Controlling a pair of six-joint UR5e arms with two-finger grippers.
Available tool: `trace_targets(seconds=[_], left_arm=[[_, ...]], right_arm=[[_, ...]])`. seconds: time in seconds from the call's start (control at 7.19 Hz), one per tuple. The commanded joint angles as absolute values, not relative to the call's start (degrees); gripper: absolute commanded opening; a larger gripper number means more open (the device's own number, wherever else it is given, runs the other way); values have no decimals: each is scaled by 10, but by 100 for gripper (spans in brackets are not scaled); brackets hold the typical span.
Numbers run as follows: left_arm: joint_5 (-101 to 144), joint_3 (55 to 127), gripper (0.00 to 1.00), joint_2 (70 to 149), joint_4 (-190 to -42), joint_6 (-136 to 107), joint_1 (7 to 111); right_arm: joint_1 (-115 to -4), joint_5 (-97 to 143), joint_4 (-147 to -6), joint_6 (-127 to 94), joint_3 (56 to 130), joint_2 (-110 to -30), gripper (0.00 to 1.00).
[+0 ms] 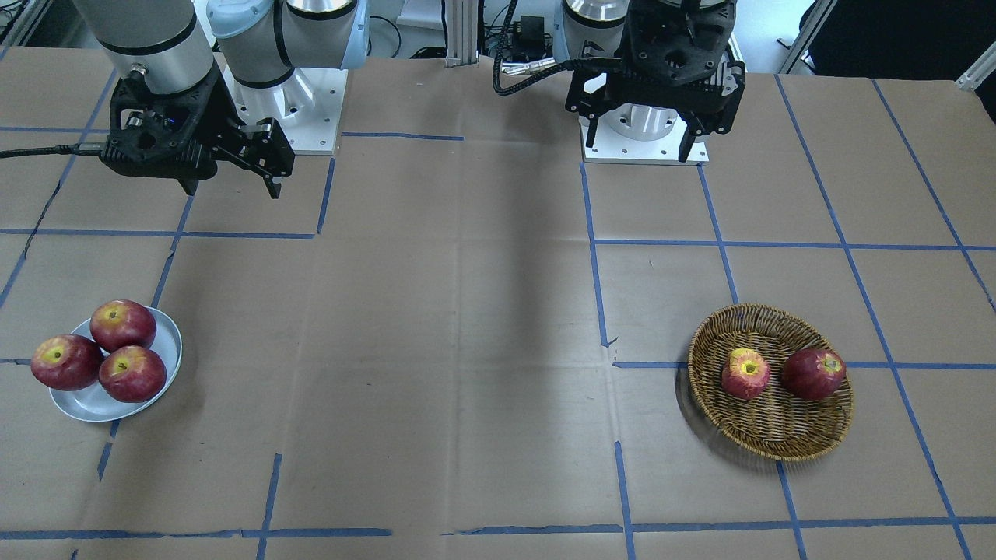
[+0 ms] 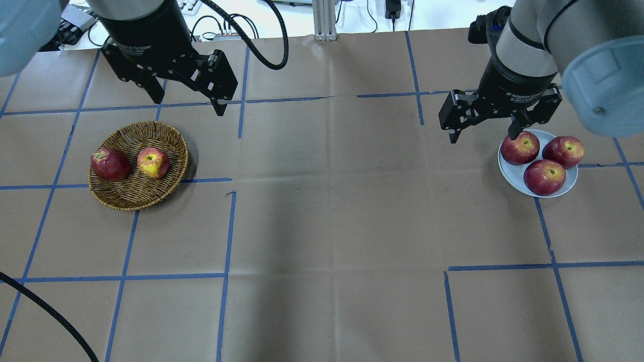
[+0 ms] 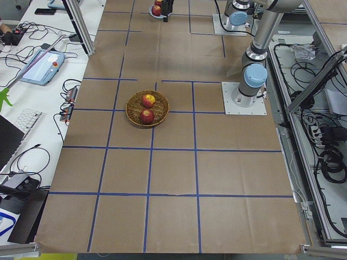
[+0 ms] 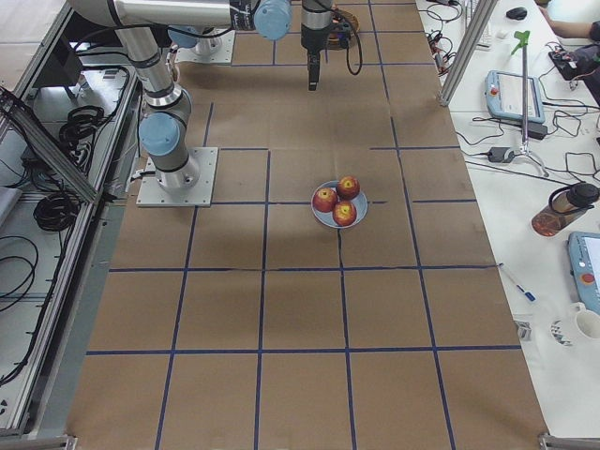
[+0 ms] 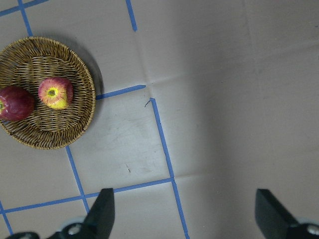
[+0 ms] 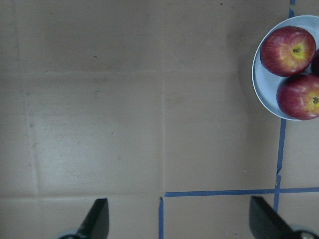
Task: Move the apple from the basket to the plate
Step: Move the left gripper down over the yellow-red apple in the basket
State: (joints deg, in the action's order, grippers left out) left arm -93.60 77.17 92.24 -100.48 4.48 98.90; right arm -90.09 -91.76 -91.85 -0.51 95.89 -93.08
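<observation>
My left gripper (image 2: 185, 100) and right gripper (image 2: 483, 136) both hang above the table with fingers spread wide and nothing between them. The lighter red apple with the yellow stem patch (image 2: 153, 162) lies in the round tan wicker basket (image 2: 135, 195), below my left gripper and off to one side, just beside a darker red apple (image 2: 109, 164). The round pale grey plate (image 2: 508, 173), carrying three dark red apples (image 2: 544, 177), sits below my right gripper, off toward one finger's side.
</observation>
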Motion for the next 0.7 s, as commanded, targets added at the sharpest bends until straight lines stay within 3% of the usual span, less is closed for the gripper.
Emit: trace_targets(seconds=[0.0,0.56], left_arm=[[-934,769,99,925,-1002,46,989],[-934,781,99,925,-1000,69,979]], right_arm=[[-901,-918,-918,-4,959,-931,100],[-901,-918,-918,-5,959,-931,100]])
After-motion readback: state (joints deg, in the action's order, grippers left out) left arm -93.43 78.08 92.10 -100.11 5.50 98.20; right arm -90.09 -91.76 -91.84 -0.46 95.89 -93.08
